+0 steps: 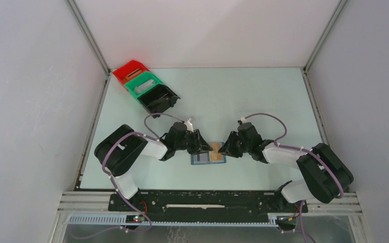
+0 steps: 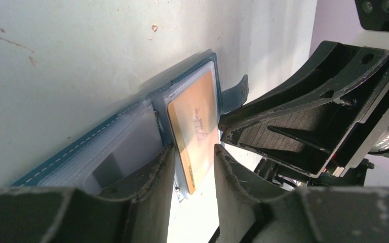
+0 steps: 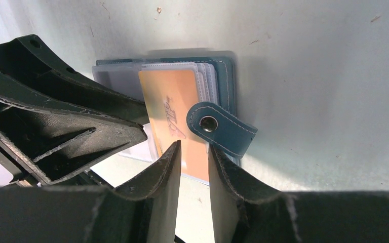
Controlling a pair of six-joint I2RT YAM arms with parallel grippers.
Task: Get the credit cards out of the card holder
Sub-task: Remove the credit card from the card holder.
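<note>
In the top view, the small blue-teal bifold card holder (image 1: 200,159) is seen lying open on the pale green table (image 1: 243,96), between the left gripper (image 1: 202,145) and the right gripper (image 1: 227,148), both close against it.

In the left wrist view, an orange plastic card (image 2: 195,126) is shown protruding from a clear sleeve (image 2: 131,131), its end between the parted left jaws. No pinch is seen.

In the right wrist view, the right jaws are likewise parted over the card's end, beside the blue snap strap (image 3: 223,129).

The sleeve or strap could be pinched with the card, and the unpinned holder dragged along.

We look down on the table (image 1: 243,96) from high behind; each wrist camera sits close behind its jaws, both sharing the card holder (image 3: 226,83) just ahead.
</note>
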